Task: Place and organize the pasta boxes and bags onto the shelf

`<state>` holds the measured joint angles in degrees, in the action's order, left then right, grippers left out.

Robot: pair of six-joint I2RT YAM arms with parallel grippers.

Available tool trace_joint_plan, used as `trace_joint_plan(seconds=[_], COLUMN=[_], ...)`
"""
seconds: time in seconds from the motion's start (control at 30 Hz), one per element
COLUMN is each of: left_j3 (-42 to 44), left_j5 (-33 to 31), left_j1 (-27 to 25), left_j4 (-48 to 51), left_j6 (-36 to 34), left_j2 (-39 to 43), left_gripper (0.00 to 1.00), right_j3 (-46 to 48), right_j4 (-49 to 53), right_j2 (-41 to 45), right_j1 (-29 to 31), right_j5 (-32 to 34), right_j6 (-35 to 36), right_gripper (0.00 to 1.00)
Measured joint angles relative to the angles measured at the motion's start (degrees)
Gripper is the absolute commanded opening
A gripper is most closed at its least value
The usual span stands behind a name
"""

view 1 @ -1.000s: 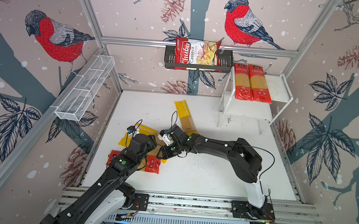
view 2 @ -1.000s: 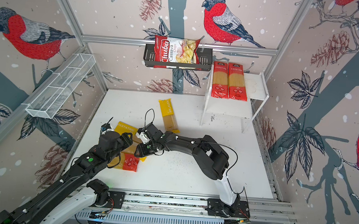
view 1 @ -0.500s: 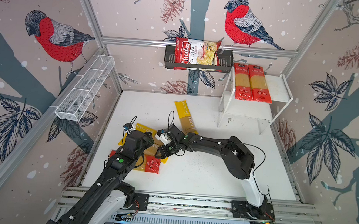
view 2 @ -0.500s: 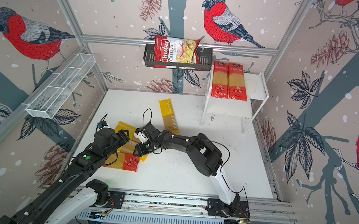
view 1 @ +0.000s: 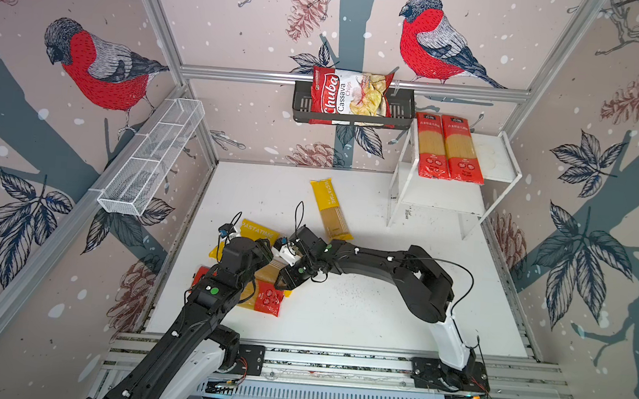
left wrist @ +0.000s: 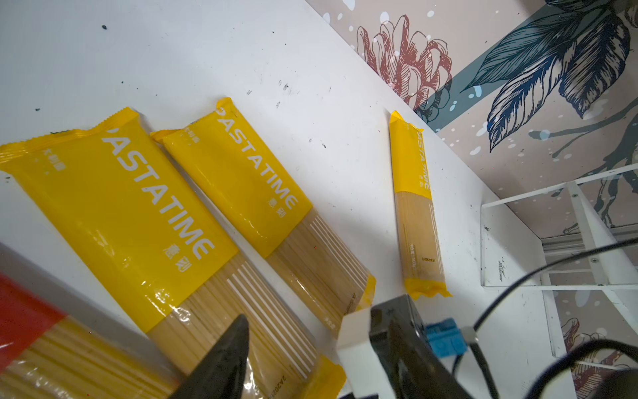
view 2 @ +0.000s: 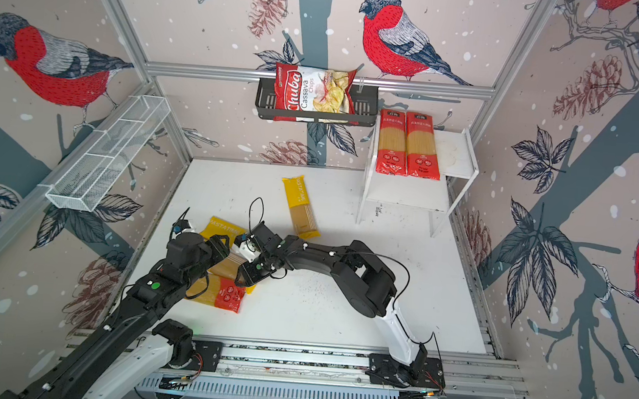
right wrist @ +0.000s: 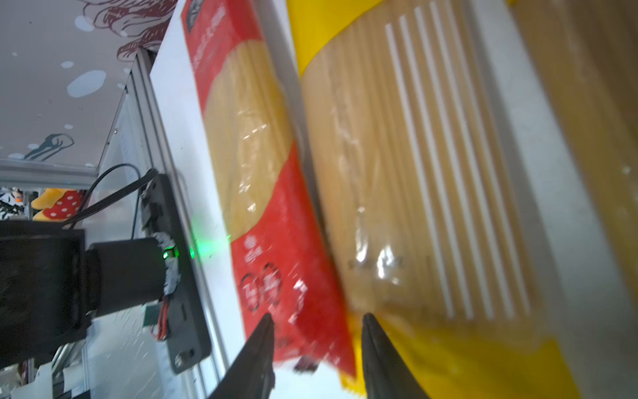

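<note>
Two red-ended pasta packs (view 1: 448,148) lie side by side on the top board of the white shelf (view 1: 491,156). One yellow pack (view 1: 331,209) lies alone mid-table. At front left, two yellow PASTATIME packs (left wrist: 148,221) and a red-ended pack (view 1: 267,300) lie together. My left gripper (view 1: 266,249) hovers over the yellow packs; both fingers show, one in front of the right arm's wrist. My right gripper (right wrist: 317,321) is open, its fingertips (right wrist: 267,321) straddling the red pack's near end (right wrist: 300,276), beside a yellow pack (right wrist: 414,172).
A black wall basket (view 1: 353,110) holding a cassava chips bag hangs left of the shelf. A white wire-mesh basket (view 1: 151,158) runs along the left wall. The shelf's lower board (view 1: 440,199) is bare. The two arms meet closely over the pile.
My right gripper has slid a little toward the table's front, along the pile to the red pack's end. The left gripper has shifted only slightly over the yellow packs.
</note>
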<state>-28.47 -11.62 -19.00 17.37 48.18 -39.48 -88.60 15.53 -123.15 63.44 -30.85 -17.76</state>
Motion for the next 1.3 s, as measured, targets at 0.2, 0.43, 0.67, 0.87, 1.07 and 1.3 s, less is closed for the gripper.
trace_joint_plan(seconds=[0.2,0.43,0.67,0.87,1.07,1.3], left_j3=[-0.3,-0.1,0.1,0.4,0.4,0.3], left_j5=[0.0,0.0,0.0,0.2,0.0,0.0], left_j1=[0.0,0.0,0.0,0.0,0.0,0.0], left_j4=[-0.1,-0.4,-0.4,-0.8,-1.5,-1.8], left_j6=[0.0,0.0,-0.1,-0.1,-0.1,-0.1], left_j2=[-0.9,-1.0,-1.4,-1.5,-2.0,-2.3], left_gripper=[0.63,0.63,0.63,0.63,0.63,0.63], right_j3=[1.7,1.2,-0.8,-3.6,-3.6,-4.1], right_j4=[0.1,-0.2,2.0,3.1,1.8,4.3], right_j2=[0.5,-2.1,-1.5,-3.6,-4.4,-3.3], right_j1=[1.6,3.3,2.3,3.9,4.5,4.6], right_j5=[-0.7,0.1,2.6,7.1,7.1,6.5], right_j6=[0.9,0.9,1.3,2.8,4.1,4.1], right_gripper=[0.48,0.48,0.52,0.51,0.37,0.11])
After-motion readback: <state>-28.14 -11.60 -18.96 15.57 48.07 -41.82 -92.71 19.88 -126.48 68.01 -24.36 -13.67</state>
